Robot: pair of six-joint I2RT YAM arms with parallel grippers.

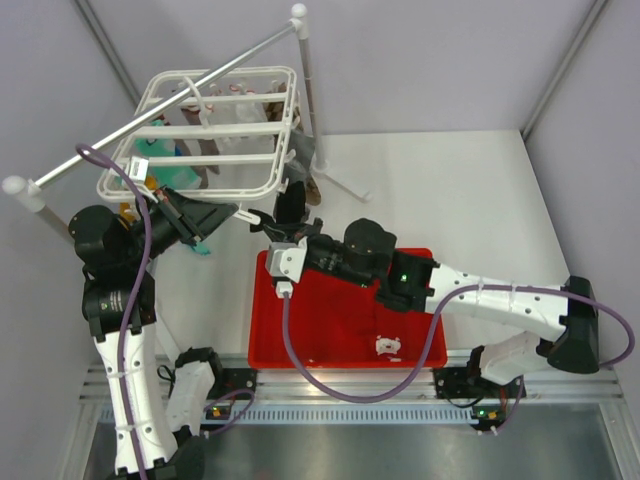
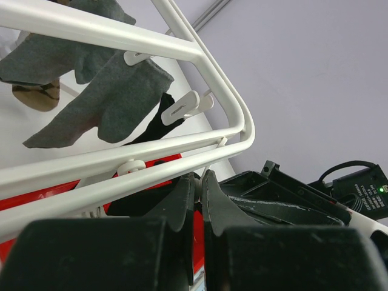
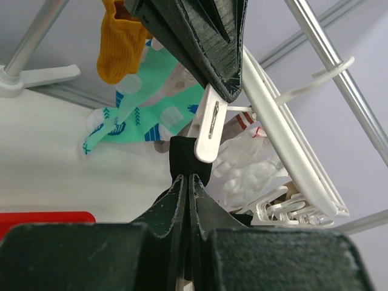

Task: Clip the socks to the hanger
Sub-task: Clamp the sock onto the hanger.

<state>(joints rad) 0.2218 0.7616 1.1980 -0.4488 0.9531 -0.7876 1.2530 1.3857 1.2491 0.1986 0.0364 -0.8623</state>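
Note:
The white slatted hanger [image 1: 262, 128] hangs from the rail at the back left. My left gripper [image 1: 238, 213] is shut on the top of a white clip [image 3: 209, 130] at the frame's near corner; its fingers [image 3: 206, 36] show at the top of the right wrist view. My right gripper [image 1: 284, 234] is shut on the black sock [image 3: 185, 159] and holds its top edge up against that clip's lower end. I cannot tell whether the clip bites the sock. In the left wrist view the left gripper [image 2: 199, 179] sits under the frame bar [image 2: 182, 142]. I cannot make out the dark red socks.
Grey socks [image 2: 115, 103], a teal patterned sock [image 3: 145, 103] and an orange sock [image 3: 121, 39] hang on the hanger. The metal rail [image 1: 160, 110] crosses above it between white-capped poles [image 1: 298, 12]. A red tray [image 1: 340, 320] holding a small white item [image 1: 387, 346] lies under the right arm.

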